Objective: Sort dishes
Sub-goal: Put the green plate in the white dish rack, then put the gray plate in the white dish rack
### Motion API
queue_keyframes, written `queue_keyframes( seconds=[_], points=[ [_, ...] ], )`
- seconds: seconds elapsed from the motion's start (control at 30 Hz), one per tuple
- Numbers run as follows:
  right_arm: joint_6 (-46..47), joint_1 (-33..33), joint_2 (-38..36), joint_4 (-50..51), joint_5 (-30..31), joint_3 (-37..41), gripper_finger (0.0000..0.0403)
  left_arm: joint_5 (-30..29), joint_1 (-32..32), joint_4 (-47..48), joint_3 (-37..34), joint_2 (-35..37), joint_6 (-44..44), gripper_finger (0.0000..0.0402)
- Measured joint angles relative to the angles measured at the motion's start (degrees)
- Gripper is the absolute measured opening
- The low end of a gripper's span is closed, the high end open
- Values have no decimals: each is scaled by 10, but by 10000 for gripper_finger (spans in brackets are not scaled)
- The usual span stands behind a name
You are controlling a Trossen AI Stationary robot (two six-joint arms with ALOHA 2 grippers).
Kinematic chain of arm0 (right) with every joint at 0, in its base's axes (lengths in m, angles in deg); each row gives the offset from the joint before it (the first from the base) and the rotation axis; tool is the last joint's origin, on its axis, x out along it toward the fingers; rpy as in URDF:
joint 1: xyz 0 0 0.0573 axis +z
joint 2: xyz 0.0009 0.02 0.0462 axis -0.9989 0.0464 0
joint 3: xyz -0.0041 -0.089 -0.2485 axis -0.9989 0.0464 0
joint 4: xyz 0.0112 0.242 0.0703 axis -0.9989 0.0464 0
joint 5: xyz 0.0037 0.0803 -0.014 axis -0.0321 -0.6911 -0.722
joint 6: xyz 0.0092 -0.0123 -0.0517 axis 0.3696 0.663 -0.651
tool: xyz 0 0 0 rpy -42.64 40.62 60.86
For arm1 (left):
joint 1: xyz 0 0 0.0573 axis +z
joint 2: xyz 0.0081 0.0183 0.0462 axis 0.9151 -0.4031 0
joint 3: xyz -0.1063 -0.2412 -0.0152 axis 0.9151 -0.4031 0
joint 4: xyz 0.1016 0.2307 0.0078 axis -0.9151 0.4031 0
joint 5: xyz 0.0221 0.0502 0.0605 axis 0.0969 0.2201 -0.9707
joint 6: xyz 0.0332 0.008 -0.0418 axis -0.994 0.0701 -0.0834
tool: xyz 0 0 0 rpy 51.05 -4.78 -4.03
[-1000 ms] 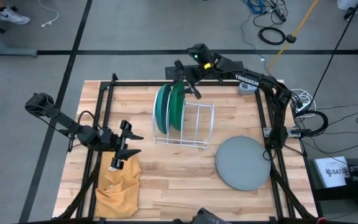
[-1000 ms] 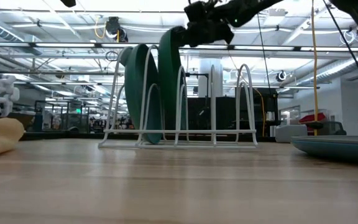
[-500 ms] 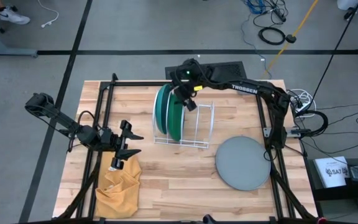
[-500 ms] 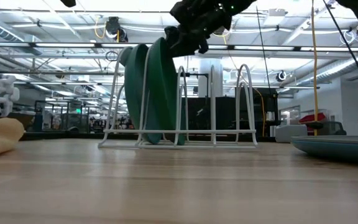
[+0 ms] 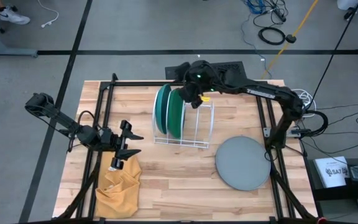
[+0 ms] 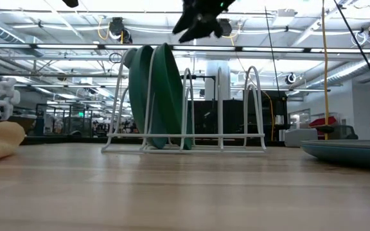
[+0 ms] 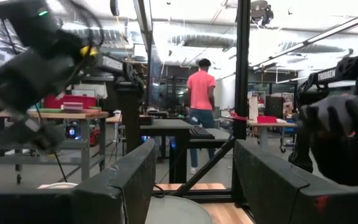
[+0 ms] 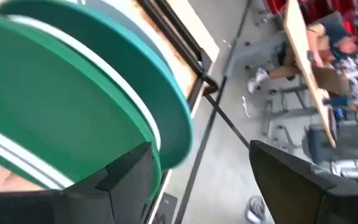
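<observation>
- The right gripper (image 5: 190,98) hangs just above the top edge of the dark green plate (image 5: 176,112), fingers spread and clear of it.
- That plate stands on edge in the white wire rack (image 5: 197,127), just right of the teal plate (image 5: 161,110), which stands in the rack's left end.
- The grey plate (image 5: 243,162) lies flat on the table (image 5: 166,180), near and right of the rack.
- The left gripper (image 5: 129,144) waits at the left, fingers spread, above the mustard-yellow cloth (image 5: 118,183).
</observation>
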Motion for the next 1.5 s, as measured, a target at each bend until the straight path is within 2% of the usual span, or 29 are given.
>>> queue_keyframes(
  seconds=[0.2, 0.47, 0.6, 0.77, 0.9, 1.13, 1.27, 1.5],
  points=[
    [112, 44, -63, 116, 48, 0, 260, 0, 0, 5, 0, 0, 1, 217],
    [435, 119, -105, 354, 48, 0, 228, 2, 0, 1, 0, 0, -47, 217],
    [575, 177, -100, 428, 59, 3, 212, 2, 0, -12, 0, 0, -77, 217],
    [724, 259, -99, 428, 81, 67, 203, 2, 0, -52, 0, 0, -118, 217],
    [863, 325, -99, 404, 104, 154, 203, 3, 0, -59, 0, 0, -140, 217],
    [1096, 435, -98, 288, 105, 304, 203, 4, 0, -60, 0, 0, -149, 217],
    [1183, 476, -98, 203, 108, 363, 203, 4, 0, -58, 0, 0, -149, 217],
    [1307, 507, -97, 102, 109, 453, 203, 4, 0, -56, 0, 0, -143, 217]
  ],
)
